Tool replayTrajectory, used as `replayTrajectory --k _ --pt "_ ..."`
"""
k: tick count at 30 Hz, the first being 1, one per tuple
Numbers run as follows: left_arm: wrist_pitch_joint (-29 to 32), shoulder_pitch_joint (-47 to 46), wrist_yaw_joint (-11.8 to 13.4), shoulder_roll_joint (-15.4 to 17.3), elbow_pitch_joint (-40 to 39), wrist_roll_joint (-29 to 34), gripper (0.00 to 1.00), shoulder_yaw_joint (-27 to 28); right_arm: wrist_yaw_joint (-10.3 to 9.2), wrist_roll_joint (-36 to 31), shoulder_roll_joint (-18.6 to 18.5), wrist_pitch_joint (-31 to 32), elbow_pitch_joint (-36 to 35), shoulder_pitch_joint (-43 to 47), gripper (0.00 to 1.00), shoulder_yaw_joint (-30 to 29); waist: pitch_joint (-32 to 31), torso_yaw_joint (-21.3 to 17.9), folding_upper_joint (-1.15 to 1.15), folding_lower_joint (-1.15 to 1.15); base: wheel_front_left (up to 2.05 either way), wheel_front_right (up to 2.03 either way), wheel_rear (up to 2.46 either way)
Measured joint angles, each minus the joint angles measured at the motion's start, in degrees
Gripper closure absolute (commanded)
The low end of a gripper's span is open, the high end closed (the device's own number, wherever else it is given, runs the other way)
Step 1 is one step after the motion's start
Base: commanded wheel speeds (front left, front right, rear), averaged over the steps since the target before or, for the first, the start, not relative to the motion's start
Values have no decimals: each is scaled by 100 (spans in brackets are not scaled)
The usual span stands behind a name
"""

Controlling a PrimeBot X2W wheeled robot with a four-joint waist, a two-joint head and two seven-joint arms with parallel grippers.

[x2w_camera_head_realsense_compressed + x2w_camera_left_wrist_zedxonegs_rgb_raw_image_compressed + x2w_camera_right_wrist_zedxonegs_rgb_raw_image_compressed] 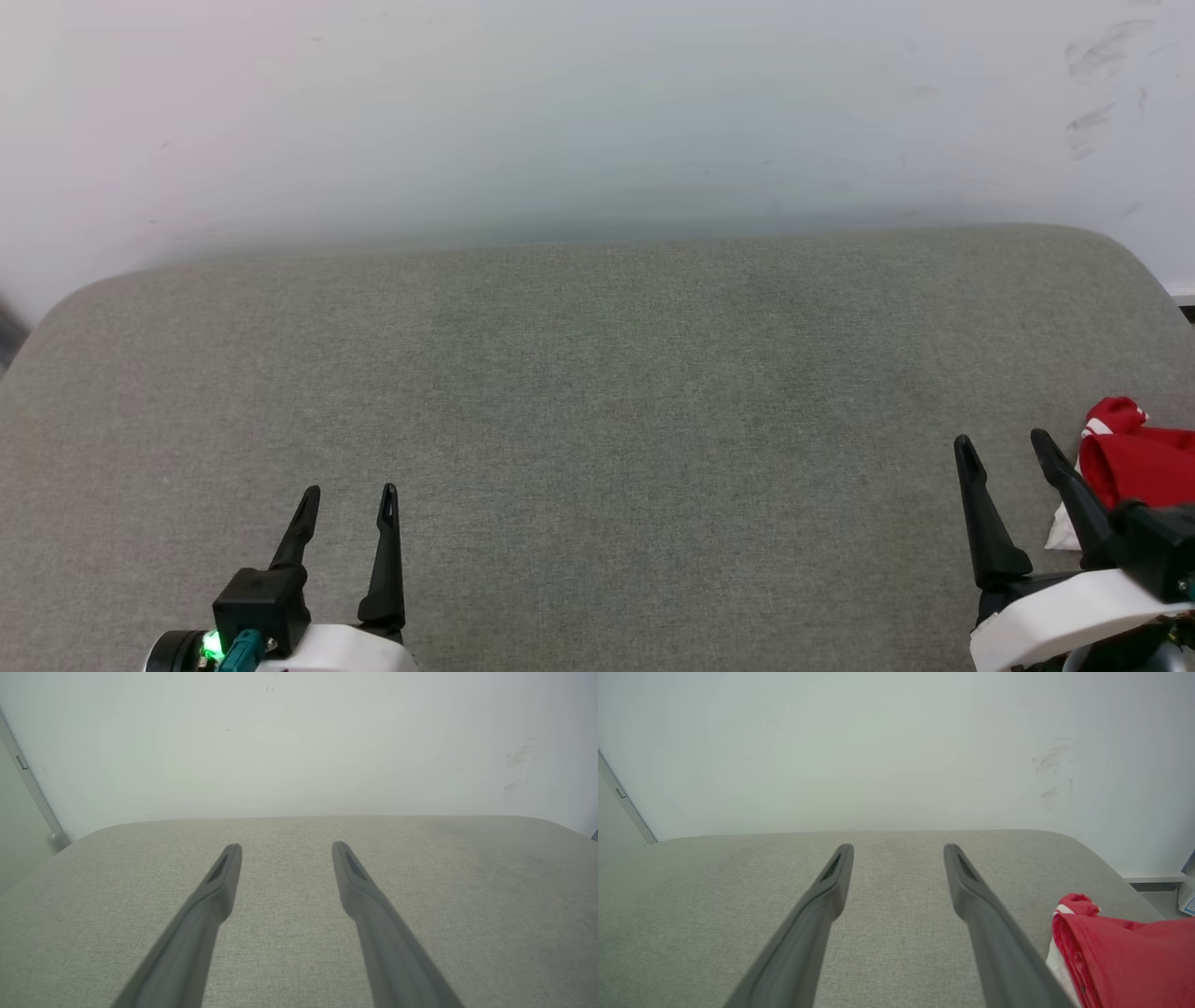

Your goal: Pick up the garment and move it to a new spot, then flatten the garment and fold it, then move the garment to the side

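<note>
1. Garment (1134, 462): bunched red heap with a little white showing, lying at far right edge of grey bench (597, 373).
2. Lower left: left gripper (350, 489) released, fingers spread, grasping nothing, over the bench.
3. Lower right: right gripper (1000, 438) also released and empty, outer finger just beside garment; not touching it.
4. Upper right: dark scuffs on pale wall (1092, 84).
</note>
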Motion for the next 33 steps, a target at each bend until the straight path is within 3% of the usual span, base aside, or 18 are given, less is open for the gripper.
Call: replayTrajectory --k 13,14,18,33 --pt "0 9 -12 -7 8 -107 0 2 0 -40 56 31 -83 0 0 -13 10 19 0 0 0 0 0" --pt "2 10 -30 -9 16 -110 100 -2 0 -40 60 31 -75 2 100 -16 9 27 0 1 0 0 0" --pt "31 107 -54 -131 158 -175 100 -41 0 38 66 31 126 48 100 -7 12 30 0 1 0 0 0" --pt "403 48 -559 -453 398 -1436 100 493 0 1658 80 100 538 -30 100 -62 34 64 0 1 0 0 0"
